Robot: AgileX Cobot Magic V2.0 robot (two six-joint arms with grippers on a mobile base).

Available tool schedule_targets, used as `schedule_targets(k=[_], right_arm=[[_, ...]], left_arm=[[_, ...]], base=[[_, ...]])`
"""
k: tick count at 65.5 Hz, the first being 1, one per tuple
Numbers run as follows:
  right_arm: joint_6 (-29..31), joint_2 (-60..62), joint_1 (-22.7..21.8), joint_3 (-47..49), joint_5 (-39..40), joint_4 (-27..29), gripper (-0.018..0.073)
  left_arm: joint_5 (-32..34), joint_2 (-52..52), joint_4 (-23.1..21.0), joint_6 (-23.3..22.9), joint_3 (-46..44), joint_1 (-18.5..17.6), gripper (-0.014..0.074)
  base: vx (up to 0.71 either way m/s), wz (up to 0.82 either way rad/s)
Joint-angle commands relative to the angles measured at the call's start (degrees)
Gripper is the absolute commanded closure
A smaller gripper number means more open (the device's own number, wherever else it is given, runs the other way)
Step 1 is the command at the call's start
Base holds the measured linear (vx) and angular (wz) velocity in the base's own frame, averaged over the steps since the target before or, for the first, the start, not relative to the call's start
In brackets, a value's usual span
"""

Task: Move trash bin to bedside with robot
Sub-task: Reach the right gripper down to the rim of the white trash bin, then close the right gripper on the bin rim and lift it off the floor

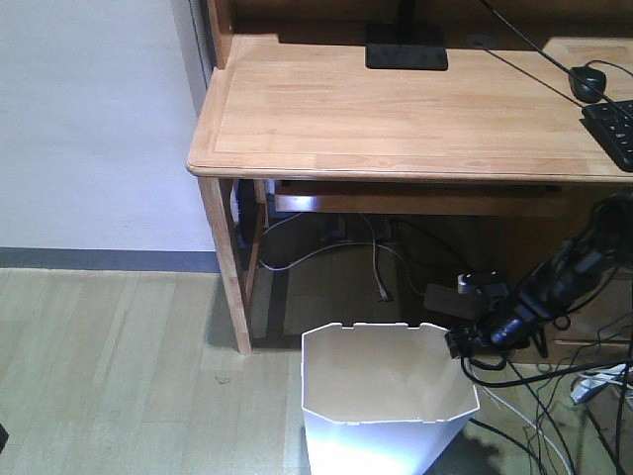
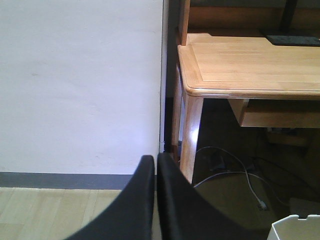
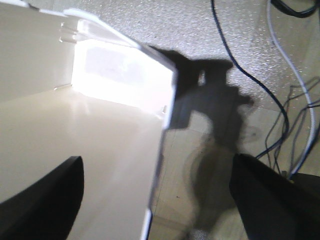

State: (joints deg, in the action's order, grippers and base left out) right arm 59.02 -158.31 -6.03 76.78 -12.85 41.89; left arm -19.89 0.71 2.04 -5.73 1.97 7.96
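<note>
Below both claws: pale plank floor [image 1: 109, 376]. Ahead of the left claw [image 2: 155, 167] and to its left: white wall [image 2: 75, 85] with a grey skirting strip.

Ahead of and above the right claw [image 1: 458, 344]: light wooden table [image 1: 396, 109], set against that wall. On top, a black monitor base [image 1: 406, 47] at the back, a black keyboard [image 1: 611, 129] at the right edge, and a black mouse [image 1: 587, 81] just behind the keyboard.

Directly at the right claw: white trash bin [image 1: 386, 396], upright on the floor in front of the table, open-topped, angular rim with small notches. Reaching in from the right: slim black arm [image 1: 554, 282] with black leads looped around it.

Right claw spread wide, astride the bin's right-hand wall. 1 finger [image 3: 42, 200] inside the bin, the other finger [image 3: 275, 200] outside, wall edge between the 2 and apart from both.

Left claw closed on nothing, its 2 fingers nearly pressed together with only a hairline slit between. Bin rim low to its right, at the corner of the left wrist view.

Beyond the right claw, under the table and across the floor to its right: loose white and black cables [image 1: 381, 272].
</note>
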Motion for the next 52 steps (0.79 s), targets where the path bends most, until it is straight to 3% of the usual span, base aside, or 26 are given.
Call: schedule_targets(k=[1,17,27,38,47,52], right_arm=[[0.4,-0.2,0.7,3.6,-1.5,0.2,-0.0017],[-2.4,-7.8,0.7,9.6,-2.0,0.0,-0.0001],[-3.2,-11.1,0.7,13.1,-4.2,-0.1,0.0060],[-5.4,-13.8,0.7,17.2,-7.7,-0.3,0.0263],[-6.7,-13.9,0.7,19.5,-11.3,-0.3,0.0569],[-6.5,-12.7,0.2,19.6,-12.8,0.3,0.0573]], left_arm=[[3.8,0.8,-0.1,-0.2,0.2,-0.2,0.0603],[3.8,0.8,-0.1,-0.2,0.2,-0.2,0.0603],[3.8,0.8,-0.1,-0.2,0.2,-0.2,0.0603],[3.8,0.8,-0.1,-0.2,0.2,-0.2,0.0603],[3.8,0.8,-0.1,-0.2,0.2,-0.2,0.0603],[3.8,0.8,-0.1,-0.2,0.2,-0.2,0.0603]], base=[[0.00,0.00],[0.00,0.00],[0.00,0.00],[0.00,0.00],[0.00,0.00],[0.00,0.00]])
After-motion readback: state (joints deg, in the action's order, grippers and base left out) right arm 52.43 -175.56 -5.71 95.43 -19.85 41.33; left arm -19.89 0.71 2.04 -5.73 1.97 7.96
